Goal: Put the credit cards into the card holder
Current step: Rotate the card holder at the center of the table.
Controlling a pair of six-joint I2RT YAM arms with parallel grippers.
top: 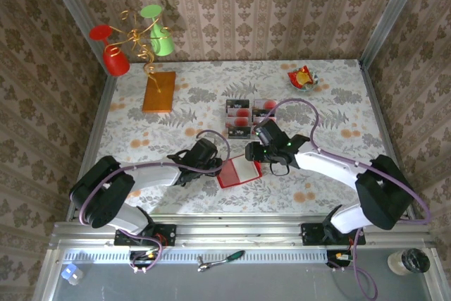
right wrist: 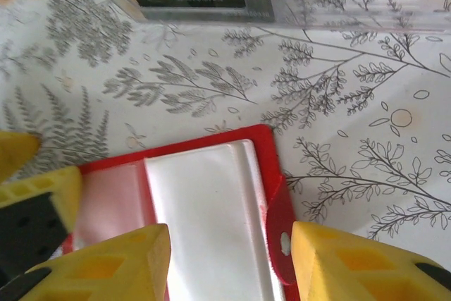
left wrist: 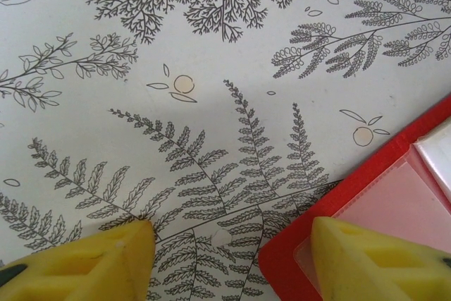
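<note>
- We find the card holder point(top: 239, 173) lying open on the flowered table point(top: 331, 103), between both arms.
- The left gripper point(left wrist: 232, 266) is parted and empty, one finger point(left wrist: 373, 262) over the holder's corner.
- The right gripper point(right wrist: 231, 266) spreads above the holder's pocket, gripping nothing.
- The credit cards point(top: 245, 118) stand just beyond.

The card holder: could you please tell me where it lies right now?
The card holder lies open at near centre of the top view, just below the credit cards.
</note>
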